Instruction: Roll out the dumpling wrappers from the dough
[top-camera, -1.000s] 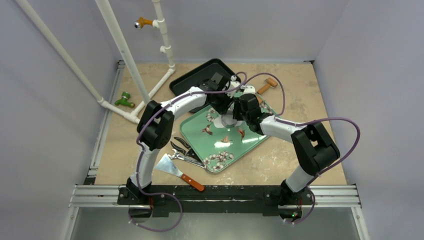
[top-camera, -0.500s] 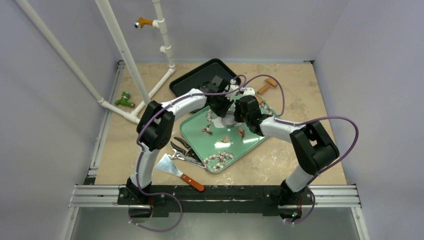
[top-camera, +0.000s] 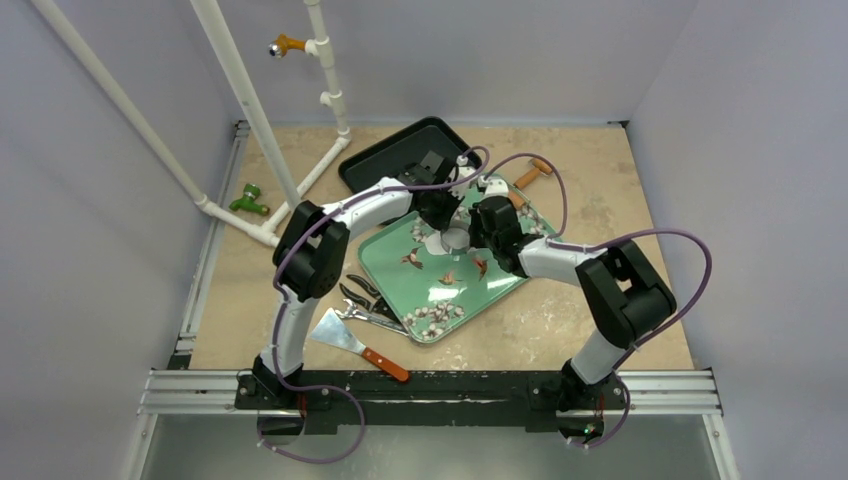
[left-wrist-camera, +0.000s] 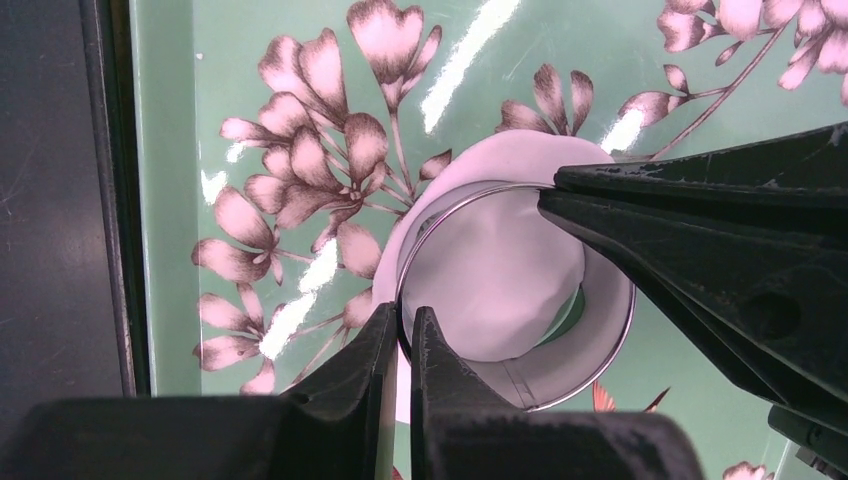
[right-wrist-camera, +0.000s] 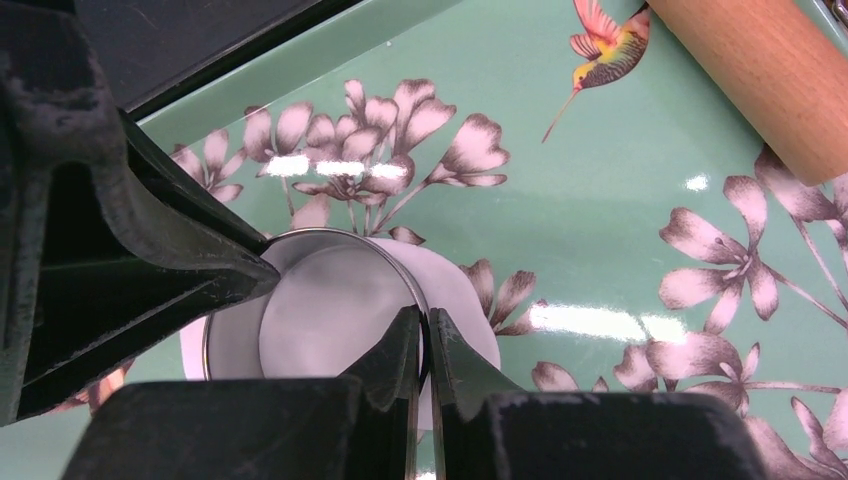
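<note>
From above, left gripper (top-camera: 446, 227) and right gripper (top-camera: 473, 234) meet over the tray (top-camera: 385, 262). Left wrist: jaws pinched shut on the metal ring's (left-wrist-camera: 565, 372) wall, dumpling wrapper (left-wrist-camera: 490, 272) just ahead, beneath it. Right wrist: likewise, on the opposite side; press down evenly.

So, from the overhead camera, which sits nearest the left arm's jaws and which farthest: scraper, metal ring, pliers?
1. Metal ring, pinched in those jaws, over the green tray.
2. Pliers, off the tray's near-left edge.
3. Scraper, beyond the pliers, toward the front.

Ring cutter (left-wrist-camera: 592, 345) on wrapper (left-wrist-camera: 490, 270) on tray (top-camera: 400, 262); rolling pin (right-wrist-camera: 770, 70) behind; scraper (top-camera: 345, 338) before.
</note>
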